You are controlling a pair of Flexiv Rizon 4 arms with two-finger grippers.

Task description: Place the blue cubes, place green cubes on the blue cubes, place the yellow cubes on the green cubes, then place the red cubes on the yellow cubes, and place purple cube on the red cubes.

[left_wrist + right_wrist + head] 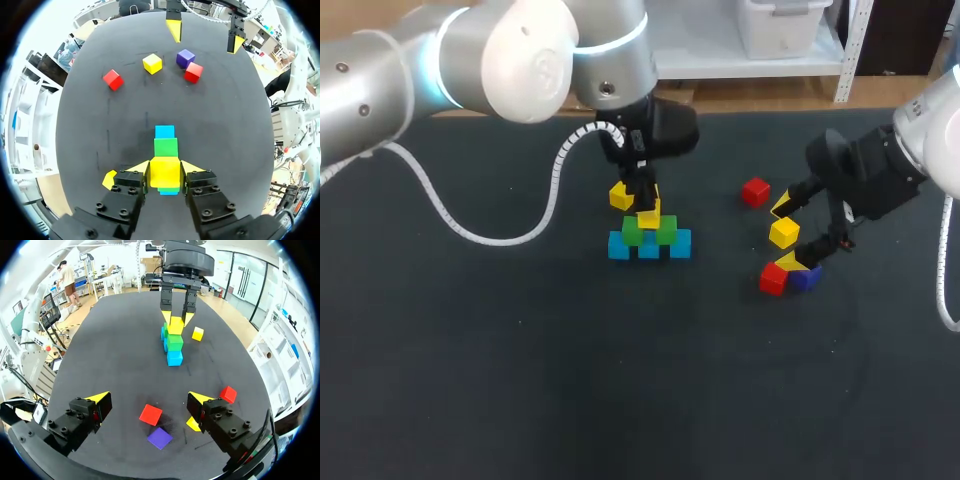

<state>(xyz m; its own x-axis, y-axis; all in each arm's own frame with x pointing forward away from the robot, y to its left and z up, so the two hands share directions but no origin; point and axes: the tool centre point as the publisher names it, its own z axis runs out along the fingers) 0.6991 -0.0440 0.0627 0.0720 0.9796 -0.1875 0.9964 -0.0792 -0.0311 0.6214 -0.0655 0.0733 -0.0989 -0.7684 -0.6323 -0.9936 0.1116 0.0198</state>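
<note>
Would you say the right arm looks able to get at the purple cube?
Probably yes: the right gripper is open above the purple cube, its top bare, though a red cube sits close beside it.

Blue cubes [619, 246], green cubes [665, 231], yellow cubes [783, 233], red cubes [755, 191] and a single purple cube [808, 279] show bright against the plain black surface [520, 350].

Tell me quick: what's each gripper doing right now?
Left gripper: closed on a yellow cube.
Right gripper: open, holding nothing.
</note>
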